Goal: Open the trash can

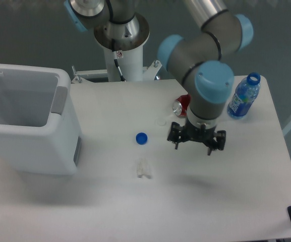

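Note:
The trash can (pixel 32 146) is a large white boxy bin at the table's left edge. Its top stands open, so the hollow inside shows, and the lid is tipped up at the far left edge of the view. A grey push tab (pixel 59 100) sits on its right rim and a grey slot (pixel 77 149) on its right side. My gripper (pixel 196 146) hangs over the table right of centre, far from the bin, pointing down. Its fingers are spread open with nothing between them.
A blue bottle cap (pixel 141 137) and a crumpled clear wrapper (pixel 143 169) lie mid-table. A red can (pixel 180 106) lies behind my wrist, which hides much of it. A blue capped bottle (pixel 243 98) stands at the back right. The arm's base (pixel 121 48) rises at the back.

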Motion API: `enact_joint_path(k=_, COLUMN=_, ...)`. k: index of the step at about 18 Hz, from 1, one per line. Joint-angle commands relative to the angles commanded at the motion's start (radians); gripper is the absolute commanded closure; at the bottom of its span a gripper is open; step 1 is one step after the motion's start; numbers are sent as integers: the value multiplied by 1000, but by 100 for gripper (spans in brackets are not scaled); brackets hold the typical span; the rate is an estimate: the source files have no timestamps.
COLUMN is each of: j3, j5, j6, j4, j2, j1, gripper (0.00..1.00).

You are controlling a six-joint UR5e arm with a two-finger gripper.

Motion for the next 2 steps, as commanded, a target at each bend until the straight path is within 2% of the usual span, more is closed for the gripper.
enact_joint_path(k=2, j3=5, j5=0, j6=-2, j4=0, j2=-6, j1=0, gripper=0)
